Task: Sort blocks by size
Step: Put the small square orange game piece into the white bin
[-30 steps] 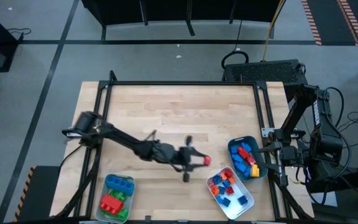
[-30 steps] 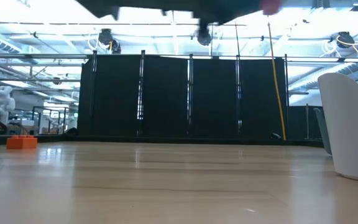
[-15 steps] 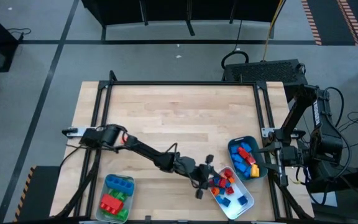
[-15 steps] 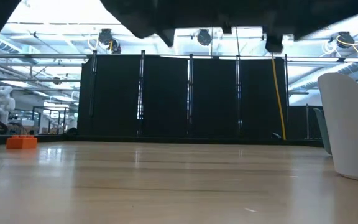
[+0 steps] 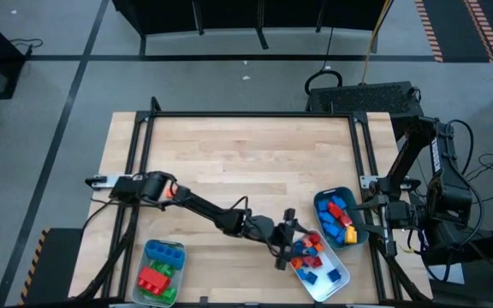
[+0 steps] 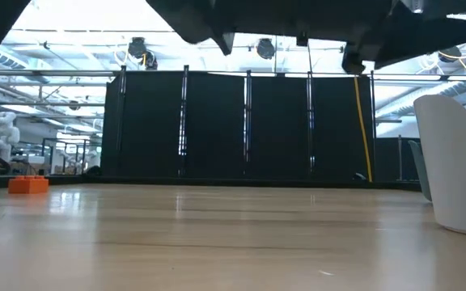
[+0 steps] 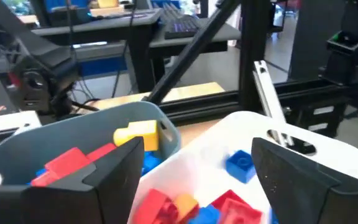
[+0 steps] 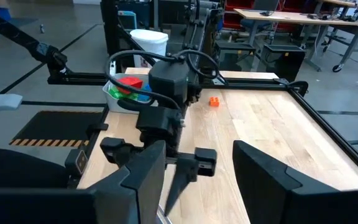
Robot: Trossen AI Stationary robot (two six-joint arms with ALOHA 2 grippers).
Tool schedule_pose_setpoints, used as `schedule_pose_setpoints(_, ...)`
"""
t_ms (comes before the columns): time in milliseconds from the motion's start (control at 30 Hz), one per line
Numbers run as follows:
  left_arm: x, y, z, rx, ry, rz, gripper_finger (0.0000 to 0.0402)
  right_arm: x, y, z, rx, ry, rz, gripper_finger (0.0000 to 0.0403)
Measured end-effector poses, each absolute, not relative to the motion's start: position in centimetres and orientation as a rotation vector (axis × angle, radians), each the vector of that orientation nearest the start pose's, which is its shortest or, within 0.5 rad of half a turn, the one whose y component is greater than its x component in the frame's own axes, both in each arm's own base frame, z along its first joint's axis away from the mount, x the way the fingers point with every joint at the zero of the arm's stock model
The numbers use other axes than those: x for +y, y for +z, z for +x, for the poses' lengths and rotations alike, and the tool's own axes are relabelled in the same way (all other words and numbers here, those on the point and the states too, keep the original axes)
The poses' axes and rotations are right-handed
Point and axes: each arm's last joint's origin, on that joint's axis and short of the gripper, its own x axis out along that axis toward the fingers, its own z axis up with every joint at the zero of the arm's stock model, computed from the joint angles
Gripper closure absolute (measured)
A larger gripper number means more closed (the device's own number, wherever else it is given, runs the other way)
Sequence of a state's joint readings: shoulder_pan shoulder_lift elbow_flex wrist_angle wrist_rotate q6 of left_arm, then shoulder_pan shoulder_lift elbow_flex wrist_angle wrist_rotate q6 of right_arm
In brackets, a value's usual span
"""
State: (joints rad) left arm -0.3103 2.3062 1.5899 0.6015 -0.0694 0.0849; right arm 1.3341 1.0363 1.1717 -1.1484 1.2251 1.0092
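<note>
I had swung the left gripper (image 5: 291,242) across from mid-counter, where a second earlier it carried a red block, to the near rim of the white tray (image 5: 339,287). Its fingers (image 7: 110,171) had just spread most of the way and nothing sat between them, so I judged the red block had dropped in among the blocks (image 5: 308,250) there: one more piece sorted, the arm free to fetch another.

The white tray held red, blue and orange pieces. The blue-grey tray (image 5: 320,200) just beside it held red, blue and a yellow piece (image 7: 138,132). The pale tray (image 5: 147,249) at the counter's (image 5: 246,162) near left corner held the long green, blue and red bricks (image 5: 159,272).

One orange block (image 8: 214,101) lay alone on the counter by the left arm's base, not yet sorted.

The right gripper (image 5: 368,208) waited by the blue-grey tray, fingers (image 8: 143,180) apart, holding nothing
</note>
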Motion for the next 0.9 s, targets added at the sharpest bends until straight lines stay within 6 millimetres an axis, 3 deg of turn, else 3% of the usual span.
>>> schedule_pose_setpoints(100,-16.0,18.6,48.9,0.138,-0.248,0.132,0.0104,15.0,35.7,6.4,0.291,-0.051,0.032,0.0232)
schedule_pose_setpoints(167,-16.0,21.4,48.0,0.140,-0.254,0.194,0.0110,15.1,35.7,6.4,0.293,-0.050,0.033,0.0232)
schedule_pose_setpoints(267,-15.6,26.3,45.6,0.215,-0.241,0.330,0.0121,15.1,35.7,6.4,0.312,-0.035,0.044,0.0232)
schedule_pose_setpoints(367,-14.8,28.5,42.6,0.399,-0.185,0.465,0.0137,15.2,35.7,6.4,0.326,-0.024,0.052,0.0232)
schedule_pose_setpoints(500,-12.7,28.7,38.1,0.654,-0.011,0.518,0.0160,15.2,35.7,6.4,0.329,-0.022,0.050,0.0232)
schedule_pose_setpoints(733,-8.7,25.2,28.3,1.040,0.297,0.290,0.0171,15.1,35.6,6.4,0.331,-0.024,0.034,0.0232)
schedule_pose_setpoints(900,-7.2,23.7,21.2,1.133,0.604,0.044,0.0172,15.1,35.6,6.4,0.333,-0.025,0.022,0.0232)
